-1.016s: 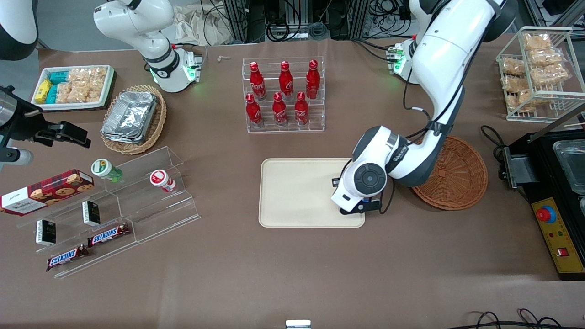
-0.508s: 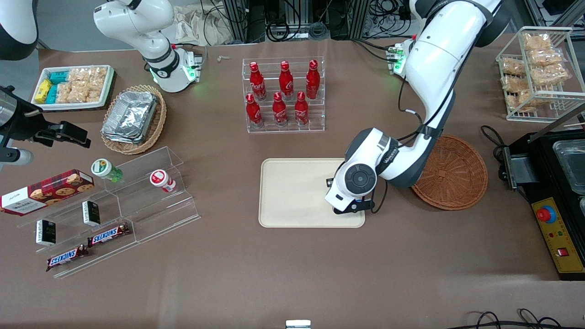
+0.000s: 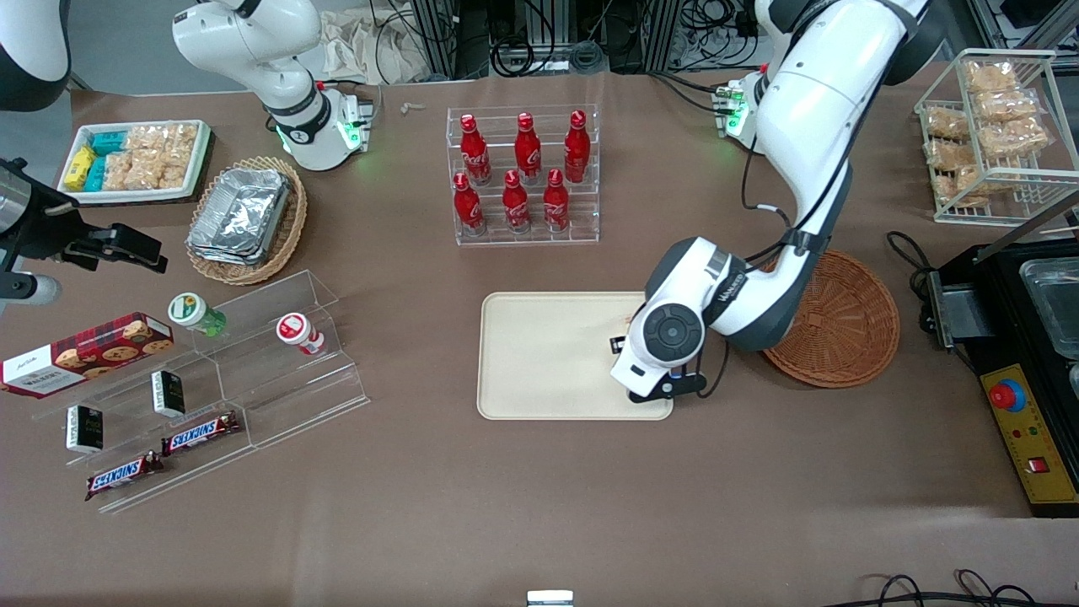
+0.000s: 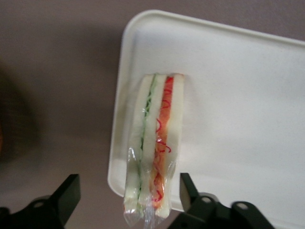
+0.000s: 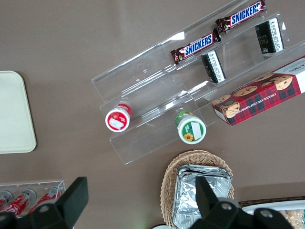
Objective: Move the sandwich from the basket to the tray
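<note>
The sandwich, a wedge of white bread in clear wrap with green and red filling stripes, lies on the cream tray close to one corner. Its wrapped end reaches to the tray's rim. My left gripper hangs above that end, open, with one black finger on each side of the sandwich and neither touching it. In the front view the white wrist covers the gripper, which is over the tray's end nearest the reddish-brown basket. What shows of the basket holds nothing.
A clear rack of red bottles stands farther from the front camera than the tray. A wire rack of snack bags and a black control box are at the working arm's end. Clear shelves with snacks lie toward the parked arm's end.
The wrist slid over the tray toward the parked arm's end, then came back a little toward the basket.
</note>
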{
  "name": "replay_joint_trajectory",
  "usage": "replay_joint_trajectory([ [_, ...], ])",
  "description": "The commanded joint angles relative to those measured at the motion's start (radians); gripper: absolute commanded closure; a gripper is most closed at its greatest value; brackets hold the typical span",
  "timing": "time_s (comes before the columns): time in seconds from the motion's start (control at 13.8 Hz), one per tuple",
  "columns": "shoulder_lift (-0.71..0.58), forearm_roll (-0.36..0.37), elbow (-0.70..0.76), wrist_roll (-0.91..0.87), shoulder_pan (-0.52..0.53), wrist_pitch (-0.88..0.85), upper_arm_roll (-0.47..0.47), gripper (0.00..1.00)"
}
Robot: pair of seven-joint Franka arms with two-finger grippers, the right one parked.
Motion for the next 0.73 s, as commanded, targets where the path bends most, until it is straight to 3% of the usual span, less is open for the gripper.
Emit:
replay_joint_trajectory([
  [0.0,-0.073,0.018,-0.002,-0.019,0.051,-0.083,-0.002,0.01],
  [0.29,-0.213,0.063,0.0,0.12,0.128,-0.262,0.001,0.01],
  [0.65,-0.303,0.086,-0.006,0.238,0.265,-0.3,0.016,0.01],
])
